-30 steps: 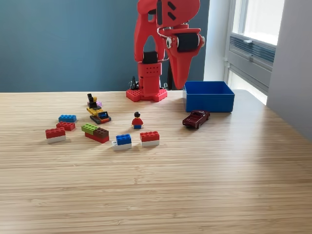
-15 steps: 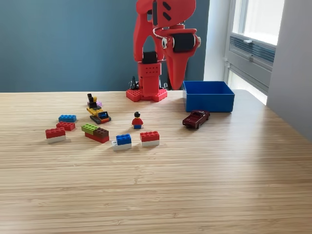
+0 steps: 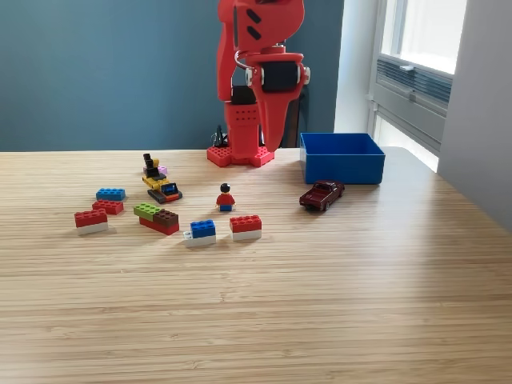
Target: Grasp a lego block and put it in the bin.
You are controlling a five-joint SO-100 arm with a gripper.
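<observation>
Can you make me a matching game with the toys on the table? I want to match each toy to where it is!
Things:
1. small dark red toy car
2. little toy figure in a red shirt
3. open blue plastic bin
4. red-and-white lego block at the far end

Places:
A. farthest to the exterior view's left
B. just in front of the bin
C. at the back on the exterior view's right
D. between the yellow toy vehicle and the car

Pairs: 1-B, 2-D, 3-C, 4-A

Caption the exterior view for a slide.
Red arm's gripper hangs above the table, empty, with lego bricks, a toy car and the blue bin below.
</observation>
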